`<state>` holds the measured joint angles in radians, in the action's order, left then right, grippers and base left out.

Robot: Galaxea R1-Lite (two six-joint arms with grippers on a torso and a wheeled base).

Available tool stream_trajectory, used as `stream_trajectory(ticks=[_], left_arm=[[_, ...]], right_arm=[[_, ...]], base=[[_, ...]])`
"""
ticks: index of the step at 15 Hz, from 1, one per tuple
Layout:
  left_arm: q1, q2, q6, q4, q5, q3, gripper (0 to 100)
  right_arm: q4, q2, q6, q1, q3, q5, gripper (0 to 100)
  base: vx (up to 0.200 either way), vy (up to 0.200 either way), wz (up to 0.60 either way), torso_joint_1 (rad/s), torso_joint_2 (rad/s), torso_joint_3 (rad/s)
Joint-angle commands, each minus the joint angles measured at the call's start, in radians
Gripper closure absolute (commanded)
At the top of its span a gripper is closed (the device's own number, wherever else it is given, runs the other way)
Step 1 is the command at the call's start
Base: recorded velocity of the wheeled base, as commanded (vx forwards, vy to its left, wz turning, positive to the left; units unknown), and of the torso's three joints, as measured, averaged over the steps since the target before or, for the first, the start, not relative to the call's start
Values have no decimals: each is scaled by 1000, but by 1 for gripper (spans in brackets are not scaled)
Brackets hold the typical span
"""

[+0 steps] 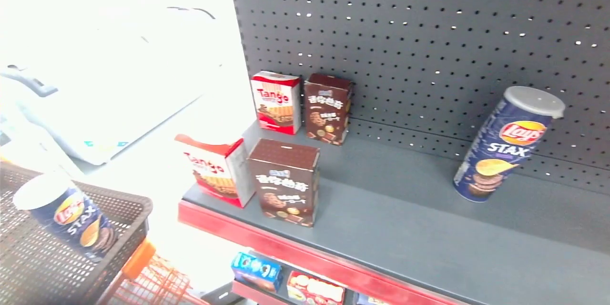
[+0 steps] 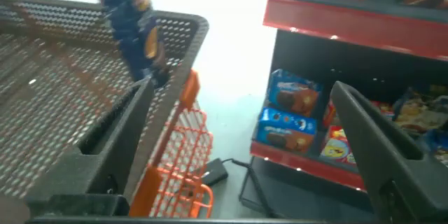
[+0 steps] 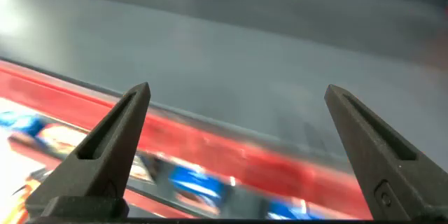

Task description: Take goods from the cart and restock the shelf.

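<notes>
A dark blue chips can (image 1: 71,219) with a white lid lies tilted in the cart's dark mesh basket (image 1: 28,271) at the lower left; it also shows as the can (image 2: 133,28) in the left wrist view. My left gripper (image 2: 241,87) is open and holds nothing, hovering beside the basket rim (image 2: 168,21). A second chips can (image 1: 507,143) leans against the pegboard on the grey shelf (image 1: 405,228). My right gripper (image 3: 238,91) is open and holds nothing, just in front of the shelf's red front edge (image 3: 210,140).
Two red-and-white wafer boxes (image 1: 219,169) (image 1: 277,101) and two brown cookie boxes (image 1: 286,182) (image 1: 328,108) stand at the shelf's left end. Blue cookie packs (image 1: 256,270) (image 2: 290,108) sit on the lower shelf. An orange cart frame (image 2: 178,161) is below the basket.
</notes>
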<state>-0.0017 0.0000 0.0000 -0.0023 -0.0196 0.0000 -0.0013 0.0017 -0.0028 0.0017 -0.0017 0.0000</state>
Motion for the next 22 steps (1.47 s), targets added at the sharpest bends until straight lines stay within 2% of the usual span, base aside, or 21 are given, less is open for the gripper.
stream_trajectory(ticks=[1,2,14,15,16,17,18,22], left_arm=[[0,0,0,-1,0,0,0],[0,0,0,-1,0,0,0],[0,0,3,-1,4,0,0],[3,0,3,4,-7,-26,0],[0,38,15,35,-17,-94,0],[2,52,17,44,-19,-101,0],[5,198,28,111,-65,-204,0],[-6,500,20,53,-59,-278,0]], right_arm=[[0,0,1,0,0,0,0],[0,0,1,0,0,0,0],[0,0,1,0,0,0,0],[0,0,1,0,0,0,0],[0,0,1,0,0,0,0],[0,0,1,0,0,0,0],[0,0,1,0,0,0,0],[0,0,1,0,0,0,0]], base=[[0,0,600,2,-2,7],[0,0,600,2,2,2],[0,0,0,0,0,0],[0,0,0,0,0,0],[0,0,0,0,0,0],[0,0,0,0,0,0],[0,0,0,0,0,0],[0,0,0,0,0,0]])
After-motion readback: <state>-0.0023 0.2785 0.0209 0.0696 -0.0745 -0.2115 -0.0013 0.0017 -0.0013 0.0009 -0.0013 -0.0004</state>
